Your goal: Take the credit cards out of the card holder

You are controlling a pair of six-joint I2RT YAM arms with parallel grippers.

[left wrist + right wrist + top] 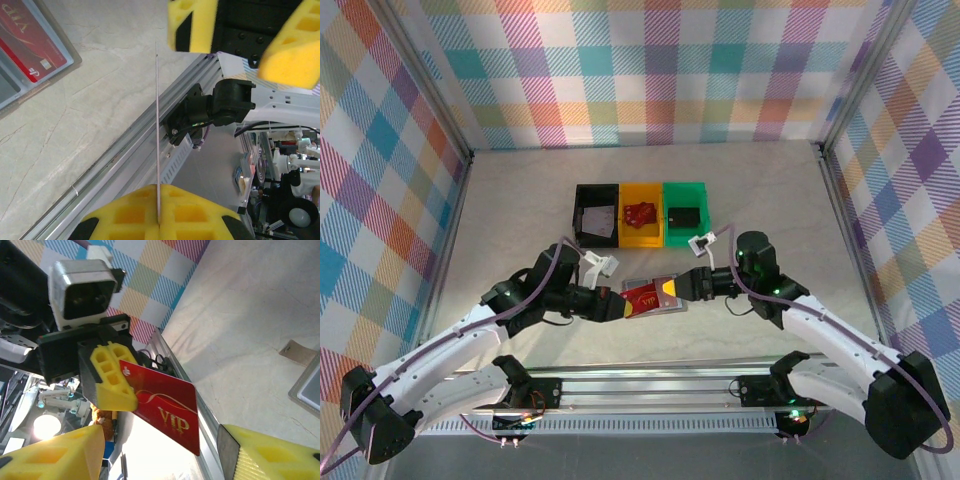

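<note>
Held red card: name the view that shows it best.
Right wrist: the held red card shows its VIP face. Left wrist sees it edge-on, a thin line. Top external shows it as a small red patch.

Card holder [648, 281] on table [520, 200], bins [642, 187] behind, card [642, 297] held high above it

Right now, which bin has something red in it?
The yellow bin, the middle one, holds the red item; the black bin holds a grey item, the green bin a black item.
</note>
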